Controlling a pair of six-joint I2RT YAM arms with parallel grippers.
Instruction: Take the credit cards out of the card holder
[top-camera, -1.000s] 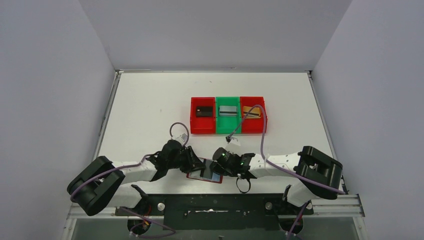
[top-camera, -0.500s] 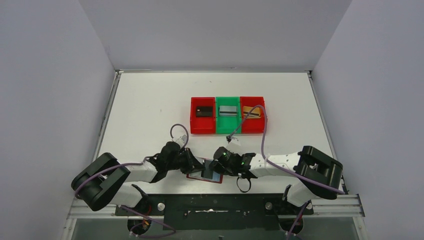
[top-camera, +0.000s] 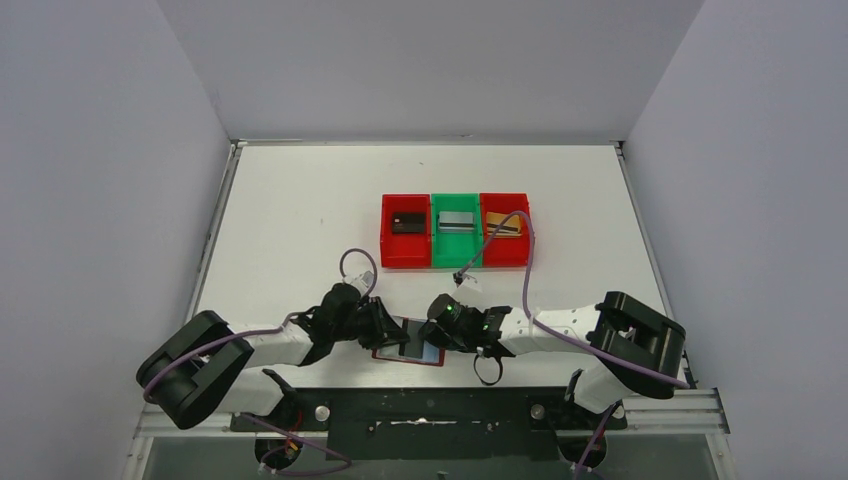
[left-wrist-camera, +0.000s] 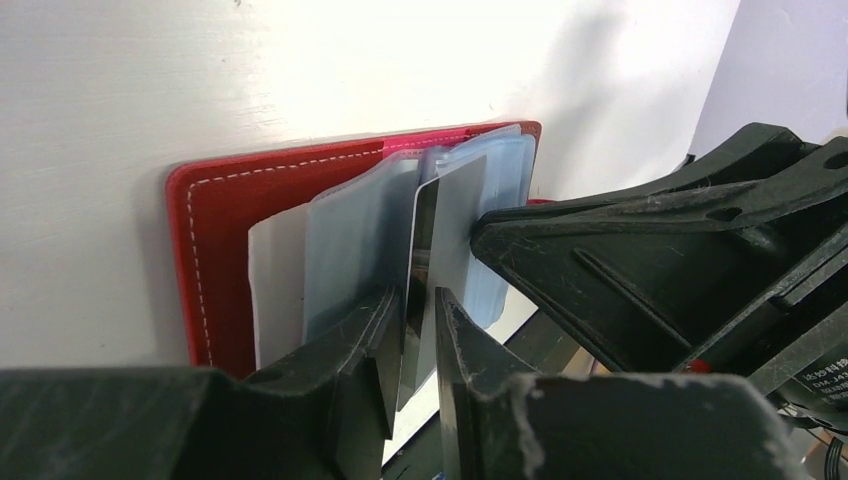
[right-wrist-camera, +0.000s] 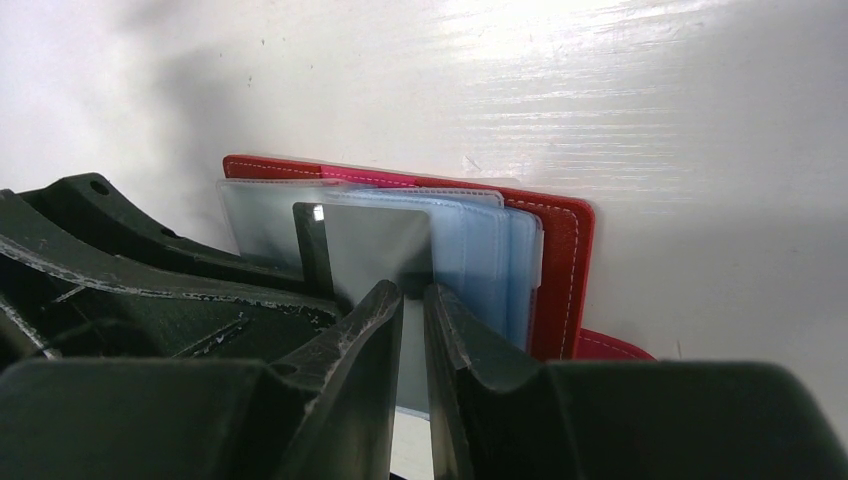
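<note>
The dark red card holder (top-camera: 398, 352) lies open on the table near the front edge, its bluish clear sleeves (left-wrist-camera: 350, 245) fanned up. A silver-grey credit card (right-wrist-camera: 378, 245) with a dark stripe stands upright among the sleeves; it also shows in the left wrist view (left-wrist-camera: 455, 225). My left gripper (top-camera: 388, 327) comes in from the left and is slightly open, its fingers either side of this card (left-wrist-camera: 418, 325). My right gripper (top-camera: 428, 332) comes in from the right and is slightly open, its fingertips at the grey card and sleeves (right-wrist-camera: 413, 305). The two grippers nearly touch over the holder.
Three open bins stand in a row mid-table: a red bin (top-camera: 405, 250) with a black card (top-camera: 406, 222), a green bin (top-camera: 457, 250) with a silver card (top-camera: 458, 221), a red bin (top-camera: 506, 250) with a gold card (top-camera: 503, 225). The right arm's purple cable (top-camera: 525, 270) loops near them.
Both grippers stay slightly open at the holder. The left arm's elbow swayed slightly right and back. The holder has hardly moved.
</note>
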